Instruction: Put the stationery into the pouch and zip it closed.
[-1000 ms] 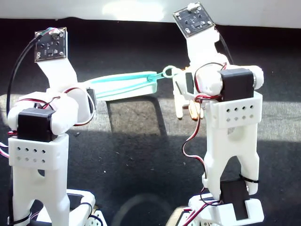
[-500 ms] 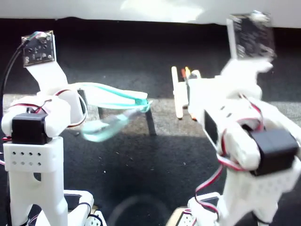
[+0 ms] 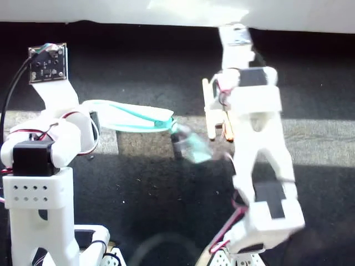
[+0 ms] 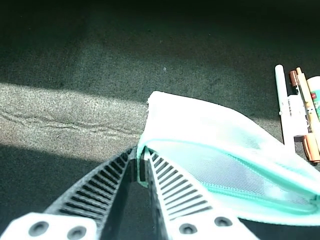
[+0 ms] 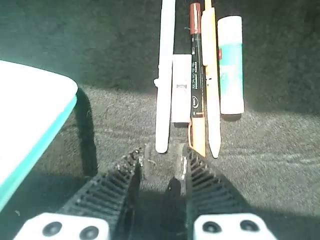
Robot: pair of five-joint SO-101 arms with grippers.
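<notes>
A teal mesh pouch (image 3: 133, 117) hangs above the dark mat, held by one end. My left gripper (image 4: 141, 162) is shut on the pouch's (image 4: 220, 155) edge seam. The stationery (image 3: 215, 113) lies in a row on the mat beyond the pouch's free end: a white pen (image 5: 165, 75), a white eraser (image 5: 181, 87), a brown marker (image 5: 195, 60), an orange pencil (image 5: 210, 85) and a glue stick (image 5: 231, 65). My right gripper (image 5: 161, 159) is open just short of the white pen's tip, nothing between its fingers. The pouch's corner (image 5: 30, 115) lies off to one side of it.
A dark mat (image 3: 150, 183) covers the table, with a sunlit band across its middle. A white wall edge (image 3: 111, 11) runs along the back. The right arm's body (image 3: 258, 138) stands tall beside the stationery.
The right arm has left the pouch's zipper end and swung over to the stationery. The pouch's free end has sagged and swung down, still held by my left gripper.
</notes>
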